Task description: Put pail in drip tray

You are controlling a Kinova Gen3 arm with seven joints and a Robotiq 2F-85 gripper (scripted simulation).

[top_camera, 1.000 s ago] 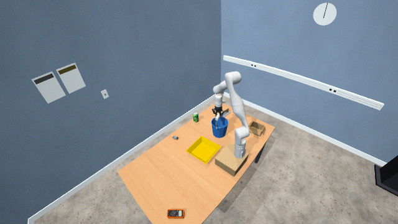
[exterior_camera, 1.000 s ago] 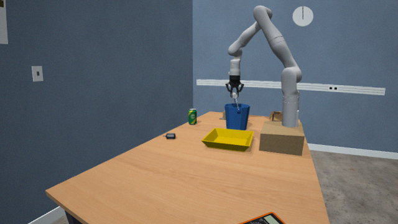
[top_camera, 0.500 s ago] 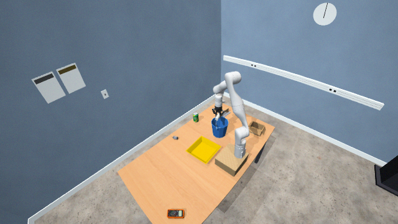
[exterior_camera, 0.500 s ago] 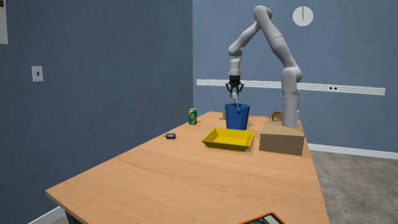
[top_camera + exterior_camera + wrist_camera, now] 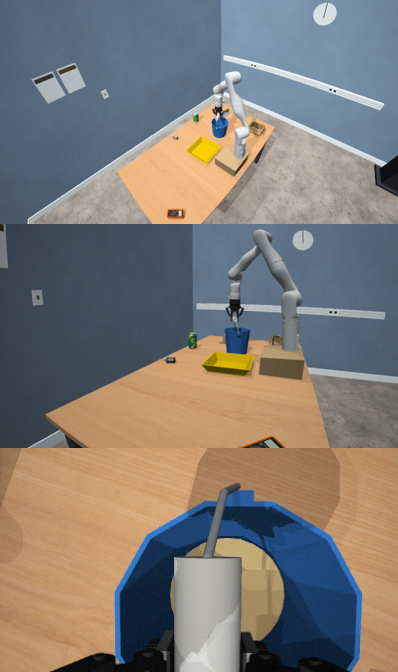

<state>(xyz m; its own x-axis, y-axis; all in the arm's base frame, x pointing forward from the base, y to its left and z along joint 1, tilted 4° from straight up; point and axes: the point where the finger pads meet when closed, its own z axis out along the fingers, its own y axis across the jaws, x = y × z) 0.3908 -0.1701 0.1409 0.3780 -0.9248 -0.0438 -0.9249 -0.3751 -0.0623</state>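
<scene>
Pincer (image 5: 235, 316) pinching handle grip (image 5: 207, 608) above blue pail (image 5: 237, 340); pail upright on counter (image 5: 174, 398), behind yellow tray (image 5: 227, 363).

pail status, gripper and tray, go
Gripper shut on blue plastic pail's grey handle grip. Blue plastic pail upright beyond yellow drip tray, not in it. Nothing between them.

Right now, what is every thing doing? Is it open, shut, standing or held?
Gripper: shut on the pail's handle grip.
Pail: upright, beside the drip tray, not in it.
Handle grip: raised above the pail, clamped.
Drip tray: holds nothing, flat on the table.
Soda can: standing upright.
Cardboard box: open.
</scene>
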